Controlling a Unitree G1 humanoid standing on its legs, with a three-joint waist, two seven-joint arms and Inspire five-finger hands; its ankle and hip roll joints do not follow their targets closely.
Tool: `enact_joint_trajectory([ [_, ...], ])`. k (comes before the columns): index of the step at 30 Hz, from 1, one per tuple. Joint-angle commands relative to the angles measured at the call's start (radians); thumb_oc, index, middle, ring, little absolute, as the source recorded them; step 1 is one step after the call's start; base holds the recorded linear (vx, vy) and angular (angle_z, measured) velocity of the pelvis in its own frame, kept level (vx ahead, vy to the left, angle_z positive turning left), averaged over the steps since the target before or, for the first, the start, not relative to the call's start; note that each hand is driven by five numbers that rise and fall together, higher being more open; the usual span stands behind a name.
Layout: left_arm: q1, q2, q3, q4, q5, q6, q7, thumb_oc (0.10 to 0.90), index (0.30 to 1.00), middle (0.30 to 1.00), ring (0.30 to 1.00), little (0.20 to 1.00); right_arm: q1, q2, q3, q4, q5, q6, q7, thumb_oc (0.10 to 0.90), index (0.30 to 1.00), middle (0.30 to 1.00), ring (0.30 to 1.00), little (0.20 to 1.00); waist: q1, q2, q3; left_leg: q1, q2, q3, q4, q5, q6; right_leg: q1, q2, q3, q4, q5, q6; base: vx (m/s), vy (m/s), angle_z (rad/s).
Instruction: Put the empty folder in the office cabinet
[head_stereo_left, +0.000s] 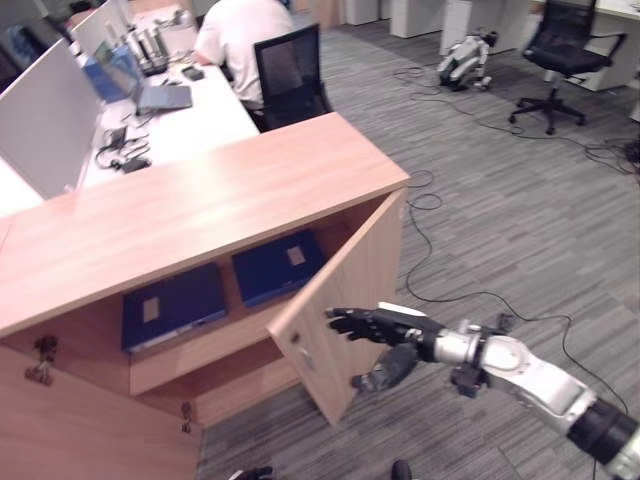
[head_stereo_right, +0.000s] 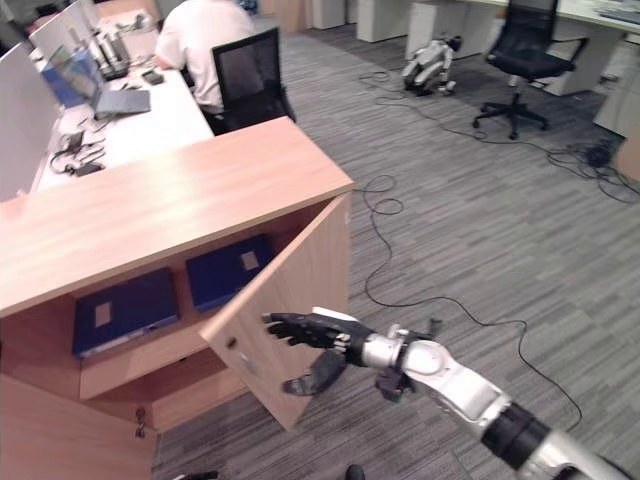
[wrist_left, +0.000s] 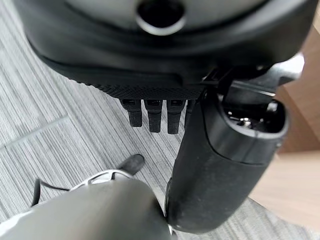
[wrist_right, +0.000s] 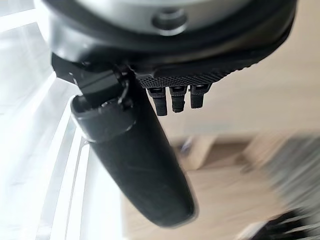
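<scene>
Clutter first, as I read it from the head cameras: a person in a white shirt (head_stereo_left: 240, 35) sits on a black chair (head_stereo_left: 288, 72) at a white desk (head_stereo_left: 185, 115) behind the cabinet, with a laptop (head_stereo_left: 160, 95) on that desk. A second office chair (head_stereo_left: 560, 55) stands well off across the grey carpet (head_stereo_left: 500, 200), a small white legged robot (head_stereo_left: 465, 60) lies near it, and loose cables (head_stereo_left: 440, 240) trail over the floor between there and the cabinet.

I see the wooden office cabinet (head_stereo_left: 200, 200) with its door (head_stereo_left: 345, 300) swung out and standing ajar. Two blue folders lie flat on the upper shelf inside: the left folder (head_stereo_left: 172, 305) and the right folder (head_stereo_left: 278, 265), just beside each other. The open door partly stands between my right hand and the shelf.

My right hand (head_stereo_left: 385, 330) reaches in from the lower right, arm stretched almost level, fingers (head_stereo_left: 345, 322) extended and spread a little at the door's outer face near its free edge, the thumb hanging below them; it holds nothing. I cannot tell whether the fingertips actually touch the wood.

My right wrist camera adds only blurred wood, bright white surfaces and grey carpet past the hand. My left wrist camera shows the left hand (wrist_left: 160, 65) above carpet, fingers relaxed and empty, with a strip of cabinet wood alongside.
</scene>
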Motion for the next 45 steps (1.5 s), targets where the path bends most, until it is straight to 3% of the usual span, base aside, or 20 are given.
enact_joint_trajectory([
  [1,0.044,0.064,-0.061,0.056,0.031,0.017,-0.001,0.800,0.900,0.900,0.900,0.900,-0.144,0.136,0.015,0.023,0.052,-0.096,-0.008,0.800,0.900,0.900,0.900,0.900,0.053,-0.073,-0.022,-0.038,-0.023,-0.108,0.138,-0.151,0.002,-0.025,-0.008,-0.017,0.052,-0.119,0.034,-0.01,-0.037,0.36],
  [6,0.042,0.074,-0.027,0.045,-0.026,0.013,0.008,0.800,0.900,0.900,0.900,0.900,-0.118,0.150,0.053,0.095,-0.021,-0.094,-0.012,0.800,0.900,0.900,0.900,0.900,0.102,-0.090,0.005,-0.088,-0.022,-0.190,0.152,-0.135,-0.005,-0.031,-0.012,-0.081,0.054,-0.128,0.025,0.00,-0.084,0.44],
  [11,0.029,0.074,0.000,0.046,-0.072,0.015,0.010,0.800,0.900,0.900,0.900,0.900,-0.049,0.136,0.014,0.186,-0.096,-0.104,-0.061,0.800,0.900,0.900,0.900,0.900,0.129,-0.094,0.028,-0.136,-0.027,-0.263,0.144,-0.106,-0.016,-0.044,-0.020,-0.151,0.054,-0.138,0.019,0.01,-0.086,0.54],
  [16,0.023,0.054,0.013,0.022,-0.152,0.009,0.005,0.800,0.900,0.900,0.900,0.900,0.089,0.081,-0.121,0.353,-0.251,-0.104,-0.157,0.800,0.900,0.900,0.900,0.900,0.186,-0.065,0.079,-0.220,-0.040,-0.369,0.127,-0.048,-0.050,-0.059,-0.044,-0.306,0.073,-0.182,0.014,-0.01,-0.088,1.17],
  [17,0.012,0.052,0.003,0.018,-0.176,0.022,-0.019,0.800,0.900,0.900,0.900,0.900,0.119,0.064,-0.146,0.419,-0.336,-0.084,-0.170,0.800,0.900,0.900,0.900,0.900,0.184,-0.054,0.082,-0.222,-0.039,-0.338,0.115,-0.042,-0.052,-0.064,-0.062,-0.359,0.080,-0.187,0.013,0.02,-0.012,1.23],
  [18,-0.033,0.050,0.001,0.033,-0.195,0.026,-0.008,0.800,0.900,0.900,0.900,0.900,0.126,0.069,-0.142,0.466,-0.399,-0.065,-0.185,0.800,0.900,0.900,0.900,0.900,0.164,-0.049,0.077,-0.212,-0.035,-0.301,0.117,-0.052,-0.048,-0.064,-0.069,-0.370,0.084,-0.187,0.012,0.00,0.083,1.51],
  [20,-0.074,-0.007,-0.006,-0.012,-0.330,0.033,-0.012,0.800,0.900,0.900,0.900,0.900,0.137,0.090,-0.156,0.641,-0.532,-0.016,-0.238,0.800,0.900,0.900,0.900,0.900,0.137,-0.044,0.060,-0.168,-0.024,-0.205,0.143,-0.108,-0.034,-0.055,-0.078,-0.401,0.080,-0.195,0.001,0.03,0.077,1.14],
  [21,-0.072,-0.007,-0.007,-0.013,-0.331,0.034,-0.011,0.800,0.900,0.900,0.900,0.900,0.136,0.093,-0.156,0.646,-0.534,-0.018,-0.239,0.800,0.900,0.900,0.900,0.900,0.136,-0.044,0.061,-0.168,-0.024,-0.206,0.145,-0.109,-0.034,-0.053,-0.078,-0.402,0.080,-0.195,0.001,0.04,0.044,0.57],
  [22,-0.069,-0.031,-0.019,-0.028,-0.389,0.043,-0.015,0.800,0.900,0.900,0.900,0.900,0.133,0.124,-0.186,0.797,-0.594,0.012,-0.278,0.800,0.900,0.900,0.900,0.900,0.134,-0.032,0.048,-0.146,-0.029,-0.187,0.146,-0.123,-0.030,-0.042,-0.083,-0.440,0.084,-0.200,-0.001,0.05,0.050,0.39],
  [24,-0.075,-0.039,-0.020,-0.020,-0.411,0.045,-0.013,0.800,0.900,0.900,0.900,0.900,0.138,0.149,-0.210,0.876,-0.604,0.022,-0.304,0.800,0.900,0.900,0.900,0.900,0.129,-0.023,0.038,-0.134,-0.029,-0.173,0.131,-0.120,-0.032,-0.035,-0.086,-0.462,0.086,-0.199,0.001,0.04,0.059,0.66],
  [26,-0.080,-0.049,0.000,0.020,-0.406,0.057,-0.001,0.800,0.900,0.900,0.900,0.900,0.168,0.224,-0.284,1.109,-0.619,0.043,-0.343,0.800,0.900,0.900,0.900,0.900,0.132,0.003,0.013,-0.114,-0.025,-0.147,0.069,-0.098,-0.038,-0.008,-0.099,-0.522,0.081,-0.195,0.004,0.07,0.127,1.10],
  [28,-0.073,-0.044,0.040,0.049,-0.398,0.052,0.007,0.800,0.900,0.900,0.900,0.900,0.217,0.266,-0.376,1.275,-0.583,0.054,-0.357,0.800,0.900,0.900,0.900,0.900,0.152,0.024,-0.006,-0.103,-0.039,-0.166,0.011,-0.075,-0.035,0.019,-0.117,-0.571,0.084,-0.191,0.009,0.11,0.249,1.13],
  [35,-0.034,0.055,0.152,-0.034,-0.403,-0.002,0.047,0.800,0.900,0.900,0.900,0.900,0.340,0.284,-0.512,1.389,-0.565,0.041,-0.355,0.800,0.900,0.900,0.900,0.900,0.195,0.055,-0.046,-0.095,-0.104,-0.248,-0.023,-0.076,0.007,0.062,-0.187,-0.638,0.122,-0.171,0.042,0.09,0.227,0.63],
  [37,-0.025,0.134,0.182,-0.144,-0.378,-0.030,0.071,0.800,0.900,0.900,0.900,0.900,0.368,0.287,-0.552,1.373,-0.540,0.026,-0.363,0.800,0.900,0.900,0.900,0.900,0.202,0.053,-0.054,-0.094,-0.130,-0.262,-0.025,-0.088,0.021,0.069,-0.214,-0.643,0.123,-0.145,0.067,0.09,0.272,0.48],
  [38,-0.023,0.136,0.183,-0.147,-0.377,-0.028,0.072,0.800,0.900,0.900,0.900,0.900,0.369,0.288,-0.552,1.373,-0.540,0.026,-0.363,0.800,0.900,0.900,0.900,0.900,0.201,0.052,-0.054,-0.094,-0.131,-0.262,-0.025,-0.088,0.022,0.070,-0.214,-0.643,0.123,-0.144,0.068,0.07,0.286,0.18],
  [40,-0.020,0.244,0.224,-0.301,-0.312,-0.058,0.117,0.800,0.900,0.900,0.900,0.900,0.402,0.277,-0.578,1.322,-0.512,0.005,-0.356,0.800,0.900,0.900,0.900,0.900,0.195,0.040,-0.054,-0.097,-0.149,-0.256,-0.027,-0.095,0.029,0.062,-0.230,-0.629,0.117,-0.110,0.093,0.04,0.232,0.15],
  [45,-0.044,0.398,0.306,-0.516,-0.223,-0.069,0.176,0.800,0.900,0.900,0.900,0.900,0.411,0.286,-0.578,1.258,-0.498,-0.006,-0.346,0.800,0.900,0.900,0.900,0.900,0.187,0.014,-0.049,-0.108,-0.165,-0.228,-0.028,-0.111,0.034,0.042,-0.242,-0.593,0.092,-0.064,0.126,0.01,0.114,-0.23],
])
